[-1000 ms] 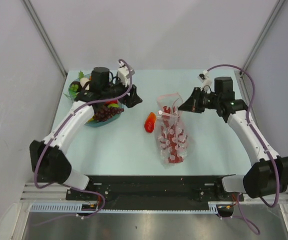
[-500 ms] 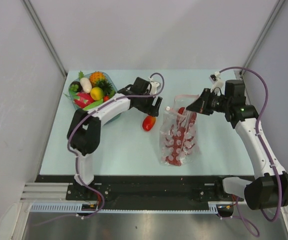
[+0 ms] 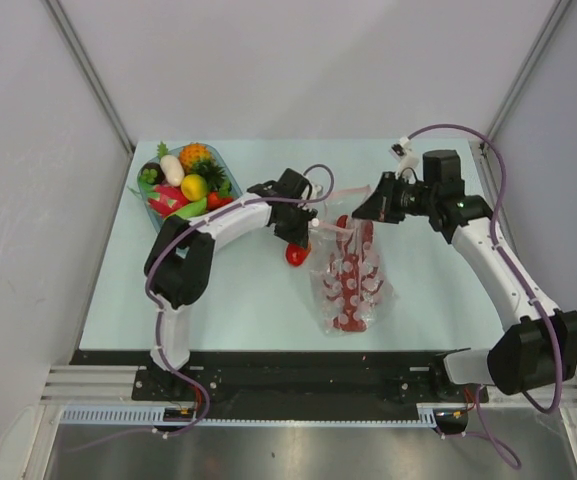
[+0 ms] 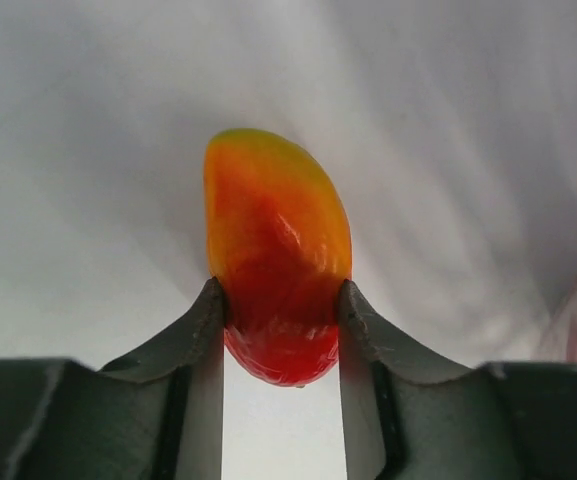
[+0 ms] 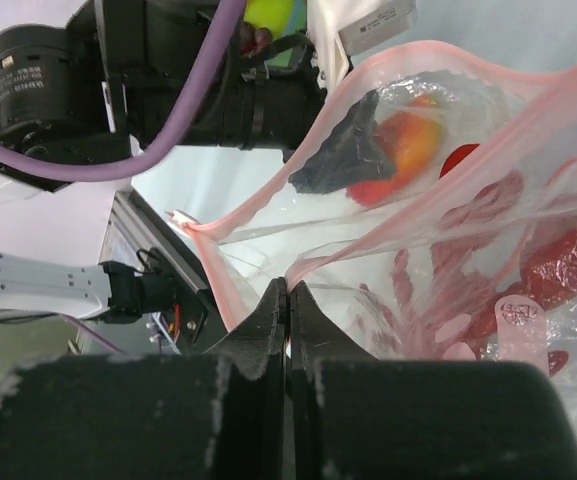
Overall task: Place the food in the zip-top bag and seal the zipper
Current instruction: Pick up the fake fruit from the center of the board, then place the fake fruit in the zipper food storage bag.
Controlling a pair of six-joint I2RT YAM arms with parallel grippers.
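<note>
Firstly, surface (image 3: 238,300): pale, and it carries everything, with both arms reaching over it from the near edge.
Zip-top bag (image 3: 348,285): it lies right of the middle, with its closed end toward the arms and its far end lifted. I see red printed marks on the film, but I cannot make out any food inside.
Tray (image 3: 151,212): blue-green, at the far left corner, well apart from the bag.
Food (image 3: 186,180): most of it is heaped in the tray. It includes a pineapple, a yellow fruit and a pale oval piece.
Red-orange piece (image 4: 278,250): one curved fruit, just beside the left edge of the bag and near the mouth. From above it looks outside the film, not yet in.
Left tool (image 3: 298,238): pinching the lower end of this piece between its two fingers.
Right tool (image 5: 288,300): pressed together on the film at the bag's mouth, holding this end up and gaping.
Zipper (image 5: 488,47): a pink strip along the mouth. Its two lips stand apart, so it is not sealed.
Progress: early, I judge. The mouth is prepared and one piece is gripped. Putting it in, moving the food from the tray and closing the zipper are all left.
</note>
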